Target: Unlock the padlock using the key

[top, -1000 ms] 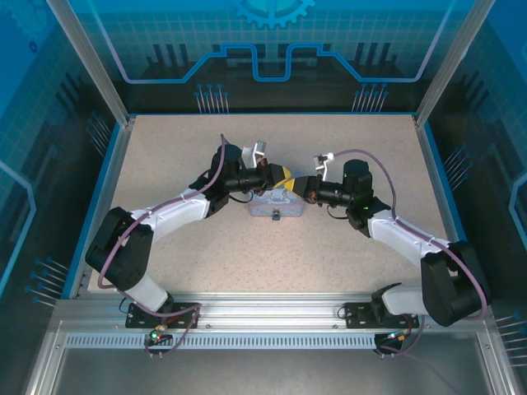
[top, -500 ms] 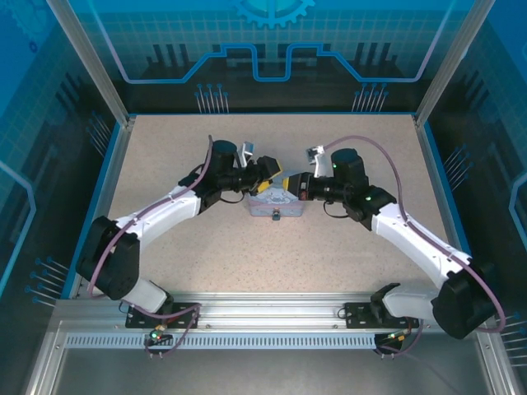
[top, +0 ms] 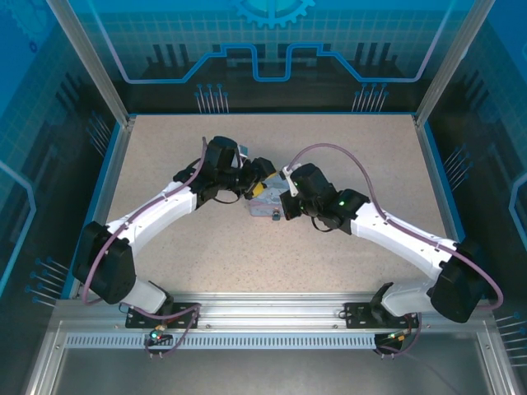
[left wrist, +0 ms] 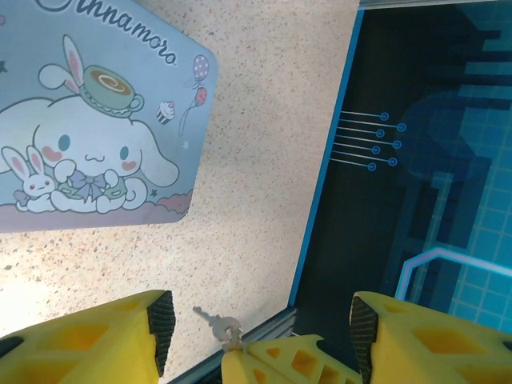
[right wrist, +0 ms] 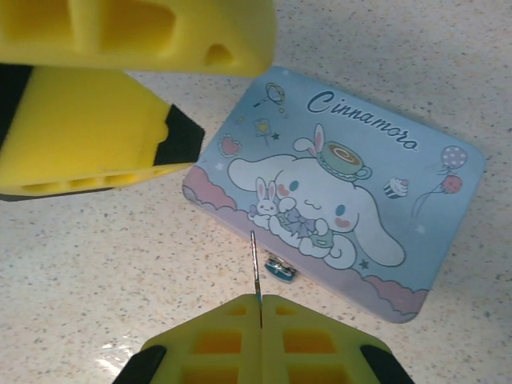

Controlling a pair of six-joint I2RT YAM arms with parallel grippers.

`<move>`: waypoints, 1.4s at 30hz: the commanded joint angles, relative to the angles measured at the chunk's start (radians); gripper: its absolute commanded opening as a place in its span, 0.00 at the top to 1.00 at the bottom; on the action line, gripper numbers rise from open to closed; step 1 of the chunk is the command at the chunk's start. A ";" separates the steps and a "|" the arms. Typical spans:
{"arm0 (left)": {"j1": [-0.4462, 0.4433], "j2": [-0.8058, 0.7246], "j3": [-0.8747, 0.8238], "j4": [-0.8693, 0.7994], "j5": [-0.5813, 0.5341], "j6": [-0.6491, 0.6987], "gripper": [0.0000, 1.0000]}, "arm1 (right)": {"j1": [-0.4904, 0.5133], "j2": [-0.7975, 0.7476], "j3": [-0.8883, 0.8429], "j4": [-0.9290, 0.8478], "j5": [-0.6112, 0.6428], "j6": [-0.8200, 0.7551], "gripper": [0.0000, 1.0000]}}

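The speckled desk [top: 354, 156] carries 2 arms. The left arm [top: 156, 216] and the right arm [top: 395, 234] both reach in to the middle, and their ends almost meet over a pale blue tin [right wrist: 360, 200] with a cartoon print.

The left end effector [left wrist: 262, 316] is released. Its 2 yellow fingers [left wrist: 96, 344] stand wide apart and no thing is gripped between them. In its wrist view the tin lies ahead and to the left of it, on the desk.

The right end effector [right wrist: 260, 308] is clenched. Its fingers are pressed together, and they grasp the key [right wrist: 255, 276], which is seen edge-on as a thin dark blade. The blade sticks straight out ahead of the fingertips, toward the near edge of the tin. In the right wrist view the left fingers are above and to the left of this end effector, close to it and beside the corner of the tin.

The padlock [right wrist: 280, 269] is just ahead of the right end effector, a little to the right of the key's tip. It is a small teal-dark piece at the front edge of the tin. I cannot tell if the key touches it.

Compared with 1 second ago, the right end effector has come in from the right side of the tin to its near edge. The left end effector has drawn back a little to the left.
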 commanded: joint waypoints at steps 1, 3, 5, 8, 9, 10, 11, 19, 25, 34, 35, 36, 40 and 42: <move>-0.013 -0.023 -0.002 -0.037 -0.015 -0.026 0.39 | 0.016 0.017 0.050 -0.002 0.048 -0.040 1.00; -0.019 -0.014 -0.001 -0.035 -0.015 -0.030 0.39 | 0.021 0.025 0.058 -0.003 0.047 -0.044 1.00; -0.025 -0.005 0.004 -0.032 -0.018 -0.030 0.39 | 0.023 0.029 0.064 0.000 0.045 -0.047 1.00; -0.037 0.019 0.021 -0.028 -0.018 -0.031 0.39 | 0.026 0.031 0.071 0.000 0.040 -0.049 1.00; -0.040 0.026 0.027 -0.024 -0.017 -0.032 0.39 | 0.027 0.032 0.071 0.001 0.038 -0.049 1.00; -0.044 0.034 0.034 -0.023 -0.019 -0.033 0.39 | 0.027 0.031 0.073 0.001 0.038 -0.049 1.00; -0.046 0.041 0.039 -0.023 -0.020 -0.032 0.39 | 0.027 0.032 0.073 0.002 0.037 -0.049 1.00; -0.053 0.085 0.063 -0.013 -0.022 -0.031 0.47 | 0.028 0.022 0.073 -0.002 0.033 -0.046 1.00; -0.056 0.111 0.080 0.001 -0.020 -0.030 0.64 | 0.029 0.020 0.076 -0.006 0.031 -0.048 1.00; -0.056 0.124 0.087 -0.001 -0.012 -0.010 0.93 | 0.029 0.034 0.084 -0.008 0.025 -0.046 1.00; -0.057 0.124 0.086 0.001 -0.012 -0.010 0.98 | 0.029 0.035 0.084 -0.007 0.024 -0.044 1.00; -0.057 0.126 0.084 0.003 -0.010 -0.009 1.00 | 0.028 0.037 0.084 -0.005 0.025 -0.043 1.00; -0.058 0.127 0.083 0.012 -0.007 0.005 1.00 | 0.029 0.034 0.090 -0.011 0.026 -0.036 0.95; -0.058 0.124 0.077 0.022 -0.013 0.017 1.00 | 0.021 0.017 0.086 -0.016 0.010 -0.029 0.79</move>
